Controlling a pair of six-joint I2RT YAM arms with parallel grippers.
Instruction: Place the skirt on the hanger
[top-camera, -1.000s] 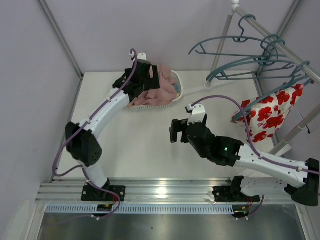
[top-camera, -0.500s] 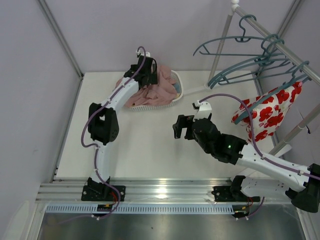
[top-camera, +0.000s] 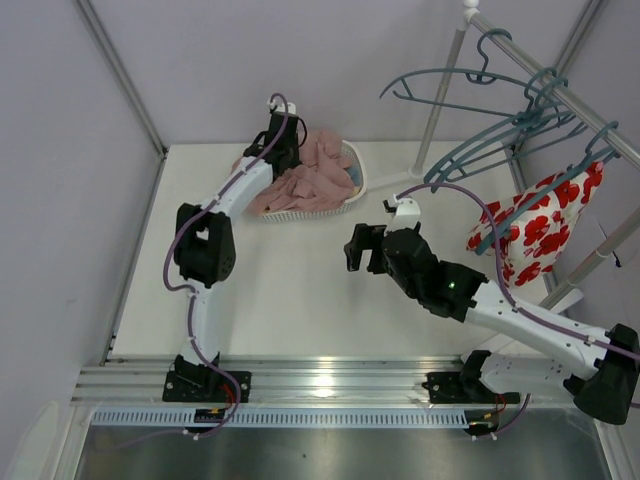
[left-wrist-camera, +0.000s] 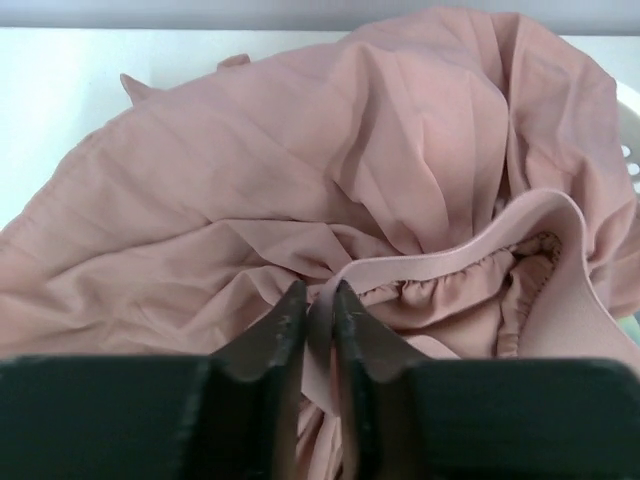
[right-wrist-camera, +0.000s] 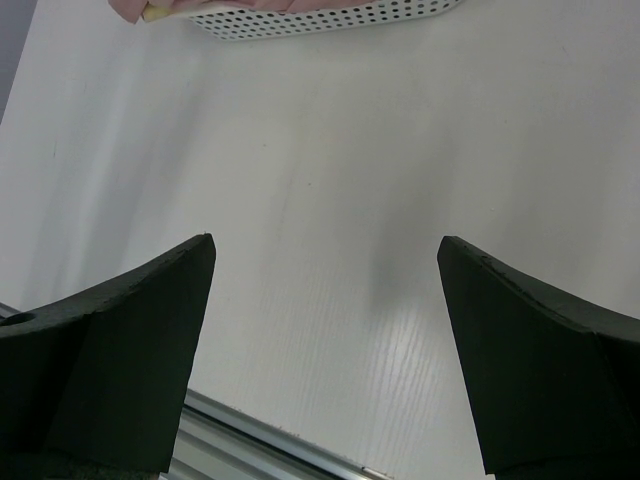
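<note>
Skirt (top-camera: 318, 172) of dusty pink lies heaped in a white basket (top-camera: 300, 213) at the far side of the table (top-camera: 290, 300), directly beneath the left gripper (left-wrist-camera: 318, 295). Its two fingers are pressed together on a fold of the elastic waistband (left-wrist-camera: 470, 255). The left wrist view shows the band pinched between the tips, with pleated fabric spreading ahead of them and to both sides. Taking the garment by its firm band rather than by loose ruffles should let the cloth hang open once it is raised. The right gripper (right-wrist-camera: 325, 241) hovers over bare table, fingers spread wide with nothing between them. The basket's perforated wall is just ahead of it, so it looks placed either to take a second hold or to fetch a hanger. A teal hanger (top-camera: 440, 80) hangs empty from the rail (top-camera: 565, 98), well apart from both grippers and off to the right of the right one. It sits beside others like it, one of them carrying a white cloth with red flowers (top-camera: 535, 235). Most of the skirt rests in the basket, so the task appears to be at its opening step.
</note>
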